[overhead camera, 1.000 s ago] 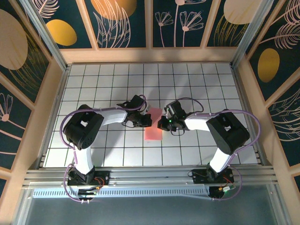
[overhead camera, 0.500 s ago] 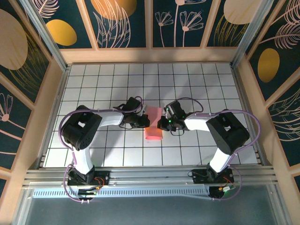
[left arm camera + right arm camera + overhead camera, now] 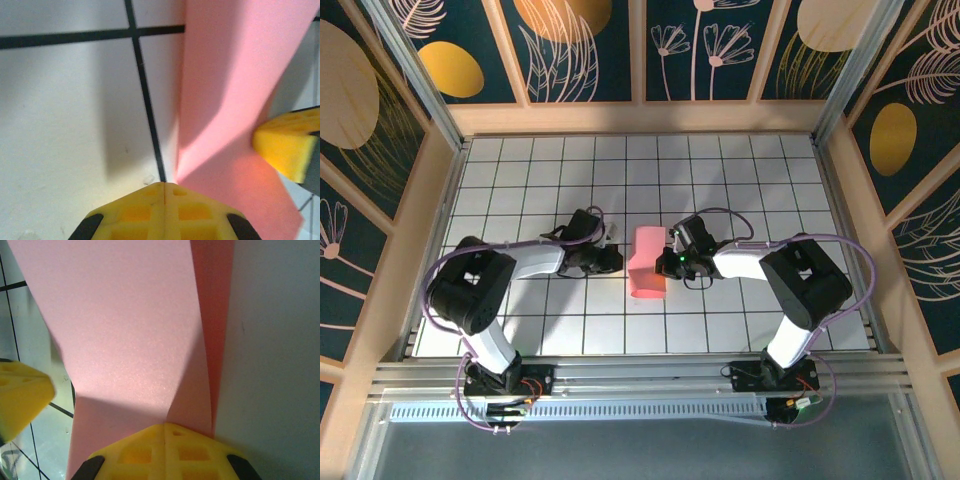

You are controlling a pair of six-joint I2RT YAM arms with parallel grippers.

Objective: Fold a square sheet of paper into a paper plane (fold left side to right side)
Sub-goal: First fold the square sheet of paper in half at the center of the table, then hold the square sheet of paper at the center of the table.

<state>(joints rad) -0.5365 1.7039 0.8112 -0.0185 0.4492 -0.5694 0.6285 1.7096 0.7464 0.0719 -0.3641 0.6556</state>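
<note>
Paper: square sheet of paper (image 3: 647, 262) on desk (image 3: 740, 180), folded over, flap bowed.
Left end effector (image 3: 615, 262): clenched, empty, beside paper.
Right end effector (image 3: 668, 264): clenched, tips on paper's right edge.
Remaining: likely crease-flattening, all plane folds.

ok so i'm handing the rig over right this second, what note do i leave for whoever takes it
Left tool: shut, holding nothing, just left of the square sheet of paper.
Right tool: shut, tip on the sheet's right side; cannot tell whether it pinches or only presses.
Sheet: lies between the two tools, folded over into a narrow strip, top layer bowed up rather than flat.
Done: the left-to-right fold looks laid over.
Left: probably flatten that crease, then all the plane's folds.
</note>
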